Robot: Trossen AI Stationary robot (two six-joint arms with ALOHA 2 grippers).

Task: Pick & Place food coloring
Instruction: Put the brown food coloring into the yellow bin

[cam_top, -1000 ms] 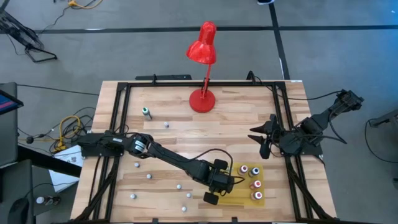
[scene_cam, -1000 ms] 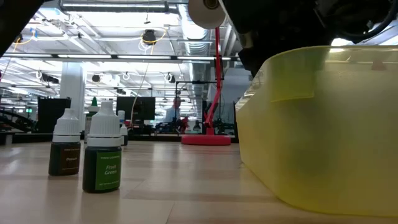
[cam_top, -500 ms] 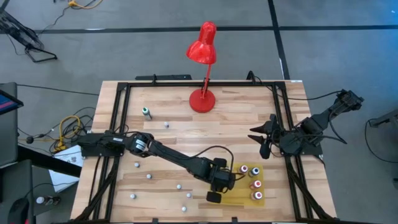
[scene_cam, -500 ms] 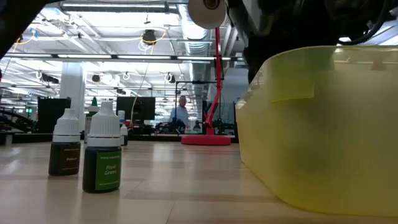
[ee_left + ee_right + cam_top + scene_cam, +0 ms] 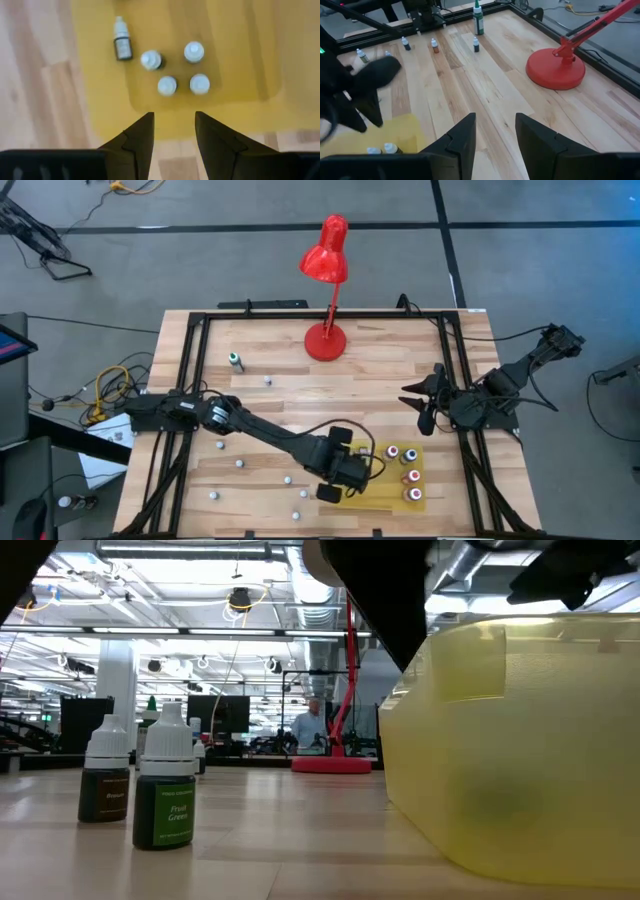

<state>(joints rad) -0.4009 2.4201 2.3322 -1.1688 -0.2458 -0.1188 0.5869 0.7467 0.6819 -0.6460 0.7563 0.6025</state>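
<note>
Left wrist view: left gripper (image 5: 173, 131) fingers spread, nothing between them, above near edge of yellow tray (image 5: 100, 80). Inside tray: five food coloring bottles (image 5: 167, 85), four upright in cluster, fifth lying on side beside them. Right gripper (image 5: 428, 400) parked at table edge beyond tray, fingers apart, holding nothing.

Progress, my read: five placed, more left. Several bottles (image 5: 240, 463) stand on bare wood beside tray, two near low camera (image 5: 164, 790). Tray translucent plastic, rounded corners. Bottles small cylinders, pale conical caps. Table (image 5: 270, 350) pale wood planks.
</note>
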